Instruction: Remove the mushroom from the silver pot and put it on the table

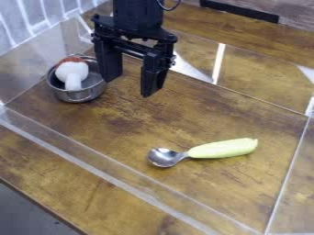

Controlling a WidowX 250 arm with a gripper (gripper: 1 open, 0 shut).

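The silver pot (76, 83) stands at the left of the dark wooden table (208, 119). Inside it lies the mushroom (75, 73), its white stem showing and its red-orange cap toward the back. My black gripper (131, 75) hangs just right of the pot, fingers pointing down and spread apart, open with nothing between them. Its left finger (109, 66) is close beside the pot's right rim; whether it touches the rim cannot be told.
A spoon (204, 151) with a yellow-green handle and silver bowl lies on the table toward the front right. Clear acrylic walls (135, 188) edge the tabletop on all sides.
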